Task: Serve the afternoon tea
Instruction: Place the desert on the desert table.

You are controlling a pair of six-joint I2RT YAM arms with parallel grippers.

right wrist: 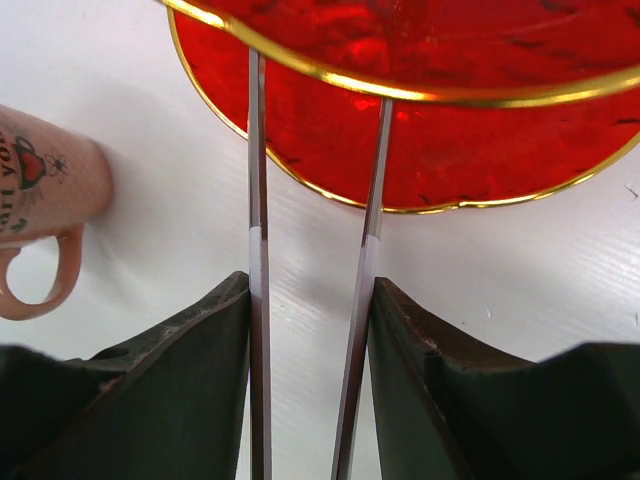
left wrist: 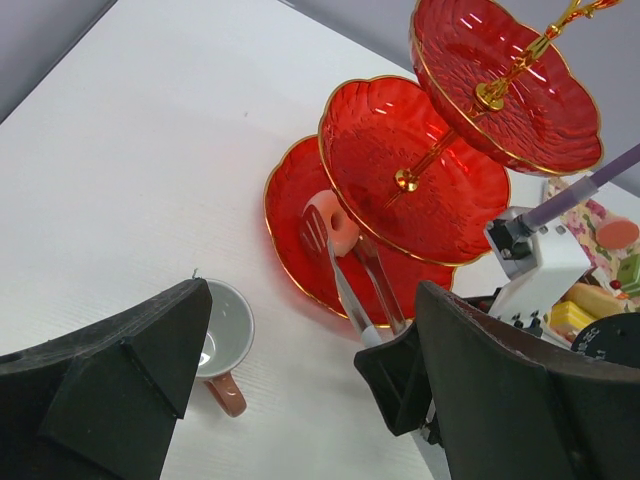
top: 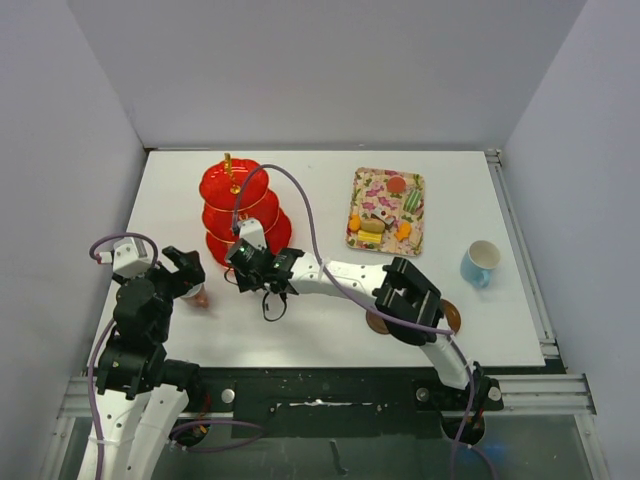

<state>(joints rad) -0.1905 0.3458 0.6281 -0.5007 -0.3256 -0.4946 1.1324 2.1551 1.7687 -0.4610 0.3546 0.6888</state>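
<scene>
Top view, stand: the red three-tier stand [top: 240, 205] is upright, left of centre on the table [top: 450, 170].
Top view, sweets: small cakes [top: 385, 215] lie on a patterned tray [top: 358, 190], well apart from the stand on its right.
Top view, cups: the light-blue cup [top: 481, 262] stands near the right edge, and the pink cup [top: 200, 297] is just beside the left end effector [top: 188, 275].
Top view, saucers: two brown saucers [top: 451, 318] are partly hidden under the right arm, with no cup on them.
Top view, right end effector [top: 252, 262]: it is at the near rim of the stand's lowest tier.
Left wrist view, left end effector: its fingers are spread wide with nothing between them, above and beside the pink cup.
Left wrist view, tongs [left wrist: 345, 275]: the tips grip a pink ring-shaped sweet [left wrist: 332, 225] over the lowest tier.
Right wrist view, right end effector: it is squeezed narrow on the two metal arms of the tongs, which reach under the middle tier.
Step in hand: probably setting this sweet on the bottom tier.
Next move: likely lower the sweet, ease the squeeze so the tongs spring apart, then draw back without knocking the tier above. The cups are not yet on the saucers.
</scene>
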